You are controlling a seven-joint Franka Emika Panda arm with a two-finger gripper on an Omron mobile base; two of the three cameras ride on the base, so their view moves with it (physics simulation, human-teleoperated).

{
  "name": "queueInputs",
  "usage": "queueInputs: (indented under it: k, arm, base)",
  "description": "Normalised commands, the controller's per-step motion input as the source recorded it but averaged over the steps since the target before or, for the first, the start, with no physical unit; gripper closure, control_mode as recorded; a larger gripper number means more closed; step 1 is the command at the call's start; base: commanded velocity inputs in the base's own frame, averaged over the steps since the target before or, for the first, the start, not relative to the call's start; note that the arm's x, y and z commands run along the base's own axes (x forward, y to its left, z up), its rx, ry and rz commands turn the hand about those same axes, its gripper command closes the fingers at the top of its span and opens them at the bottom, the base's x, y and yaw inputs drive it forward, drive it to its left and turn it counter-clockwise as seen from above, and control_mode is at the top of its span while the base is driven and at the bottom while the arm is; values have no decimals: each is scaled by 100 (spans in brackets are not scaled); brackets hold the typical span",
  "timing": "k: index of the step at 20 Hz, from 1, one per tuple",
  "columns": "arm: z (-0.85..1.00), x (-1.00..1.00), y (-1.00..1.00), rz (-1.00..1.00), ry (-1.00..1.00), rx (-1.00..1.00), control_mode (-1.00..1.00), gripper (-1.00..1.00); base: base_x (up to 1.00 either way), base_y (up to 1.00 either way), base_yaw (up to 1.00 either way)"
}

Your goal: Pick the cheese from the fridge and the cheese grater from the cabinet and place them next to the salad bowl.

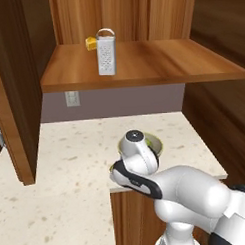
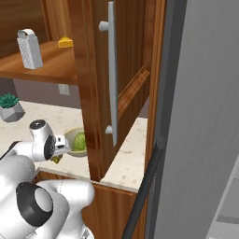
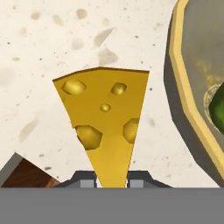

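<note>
1. Right now my fingers [image 3: 112, 181] are clamped on the cheese [image 3: 105, 127], narrow tip pinched, wide end pointing away over the desk [image 3: 52, 48].
2. Salad bowl [image 3: 192, 87] sits just beside the wedge, so I judge a straight set-down lands it.
3. Cheese grater [image 1: 106, 52] stands upright on the cabinet shelf [image 1: 157, 63], up ahead.

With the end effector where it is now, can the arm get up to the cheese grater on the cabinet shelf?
Probably, but not yet: the end effector is shut on the cheese, low beside the salad bowl. The cheese grater stands upright near the shelf's front edge, door open, nothing before it.
</note>
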Motion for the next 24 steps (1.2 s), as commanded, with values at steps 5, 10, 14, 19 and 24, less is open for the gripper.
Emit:
queueInputs:
  k: [5,10,14,19,24]
  arm:
    - [-24,-1,-7,0,7,0,-100,100]
    - [-23,-3,-16,0,3,0,-100,100]
    - [-14,0,-17,0,0,0,-100,-100]
    - [-11,0,-20,0,0,0,-100,-100]
    - [-6,0,-9,0,0,0,-100,-100]
  base:
    - [0,0,0]
    - [0,0,0]
    - [0,0,0]
    - [0,0,0]
    - [0,0,0]
